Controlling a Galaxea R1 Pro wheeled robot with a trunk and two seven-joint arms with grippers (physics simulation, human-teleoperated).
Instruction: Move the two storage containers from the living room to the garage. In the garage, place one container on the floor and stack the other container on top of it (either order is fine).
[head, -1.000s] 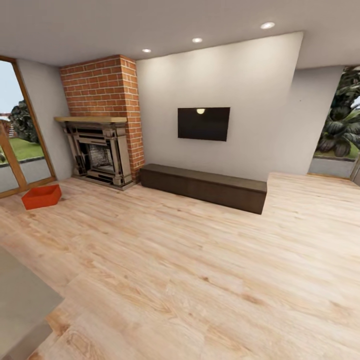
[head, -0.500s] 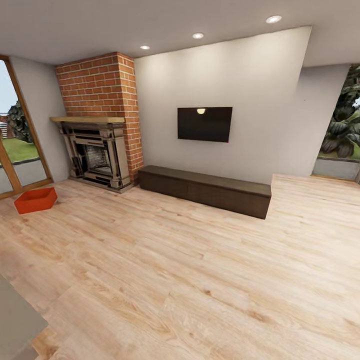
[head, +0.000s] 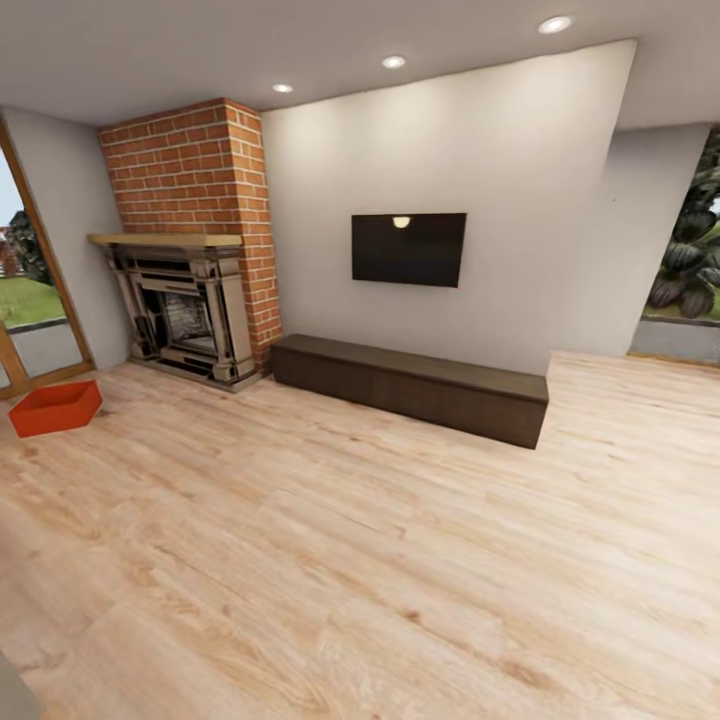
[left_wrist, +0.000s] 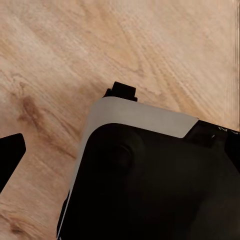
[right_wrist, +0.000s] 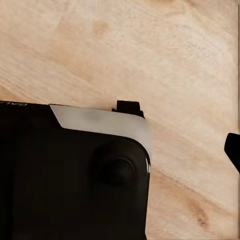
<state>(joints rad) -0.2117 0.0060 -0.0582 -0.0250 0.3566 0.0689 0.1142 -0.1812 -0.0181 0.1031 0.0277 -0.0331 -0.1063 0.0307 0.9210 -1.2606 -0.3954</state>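
1. Looking across the living room, one red bin (head: 56, 406) sits on the wood floor (head: 380, 540) at the room's left edge, just in front of the glass door (head: 30, 300) and a little to the left of the brick fireplace (head: 185, 270); it is well apart from the robot
2. Risk: the second bin is not visible, so the robot may drive to the wrong side of the room to search for it
3. Risk: if the base approaches this bin at an angle, it may push it against the door frame, because a light bin probably slides easily on smooth planks
4. Risk: the low dark bench (head: 415, 385) under the TV (head: 408, 248) stands out from the wall, and a wide turn could clip its corner
5. Hidden: both wrist views show mostly a dark robot body (left_wrist: 150, 185) above the planks, with a dark tip at the picture edge in each; I cannot tell if either gripper is spread or closed
6. Hidden: the inside of the bin is hard to make out from here, and the garage is not to be seen
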